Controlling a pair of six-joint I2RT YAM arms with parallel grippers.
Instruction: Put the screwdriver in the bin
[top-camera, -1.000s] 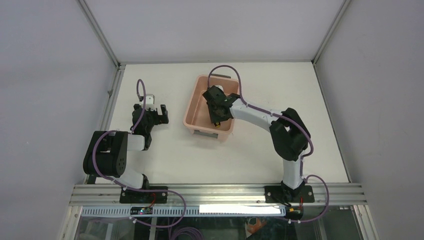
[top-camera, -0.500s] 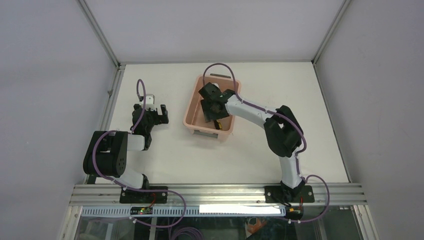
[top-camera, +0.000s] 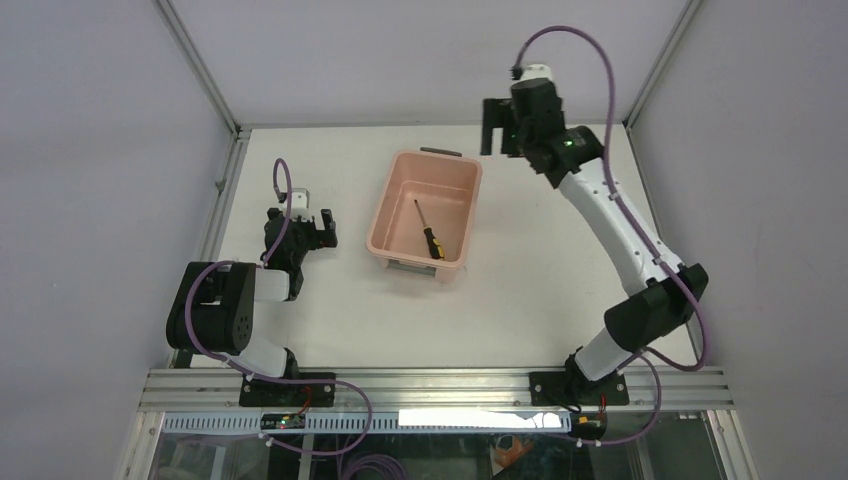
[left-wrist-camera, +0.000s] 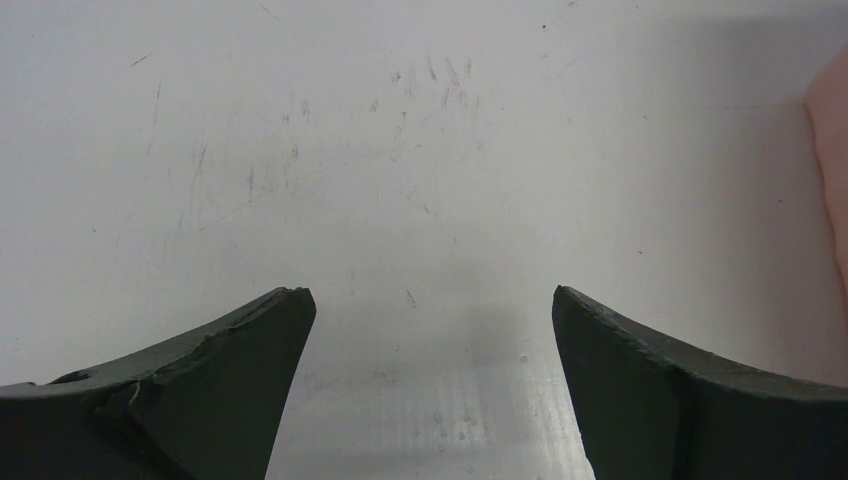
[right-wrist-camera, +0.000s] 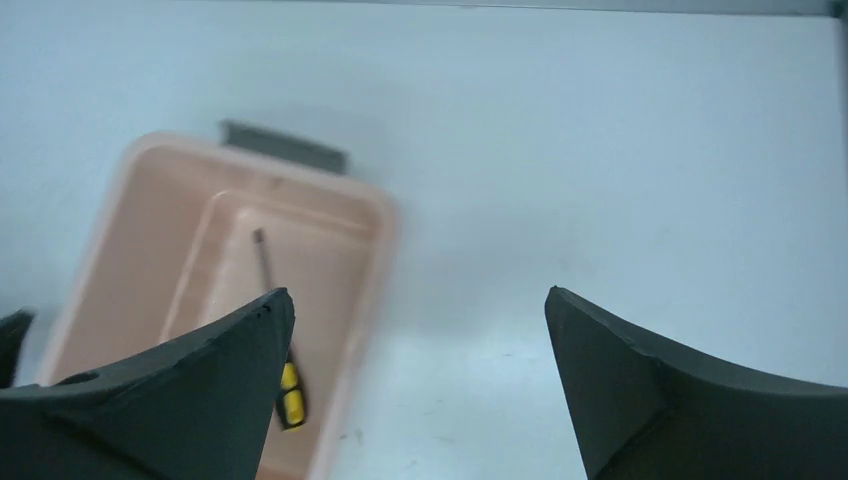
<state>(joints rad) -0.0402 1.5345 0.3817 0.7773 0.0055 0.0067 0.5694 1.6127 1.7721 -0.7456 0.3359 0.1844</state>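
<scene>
The screwdriver (top-camera: 429, 231) with its black-and-yellow handle lies flat on the floor of the salmon-pink bin (top-camera: 397, 178), shaft pointing to the far end. In the right wrist view the screwdriver (right-wrist-camera: 288, 393) shows partly behind my left-hand finger, inside the bin (right-wrist-camera: 140, 240). My right gripper (top-camera: 497, 128) hangs high above the table's far side, to the right of the bin, open and empty (right-wrist-camera: 415, 305). My left gripper (top-camera: 318, 226) rests low over the table left of the bin, open with nothing between its fingers (left-wrist-camera: 430, 305).
The bin has grey handles (top-camera: 440, 152) at its short ends. An edge of the bin (left-wrist-camera: 830, 180) shows at the right of the left wrist view. Metal frame rails (top-camera: 225, 190) border the table, and the walls stand close behind.
My right gripper opened over the bin, left the screwdriver lying inside, then rose and swung away to the far right. The left arm has not moved.
</scene>
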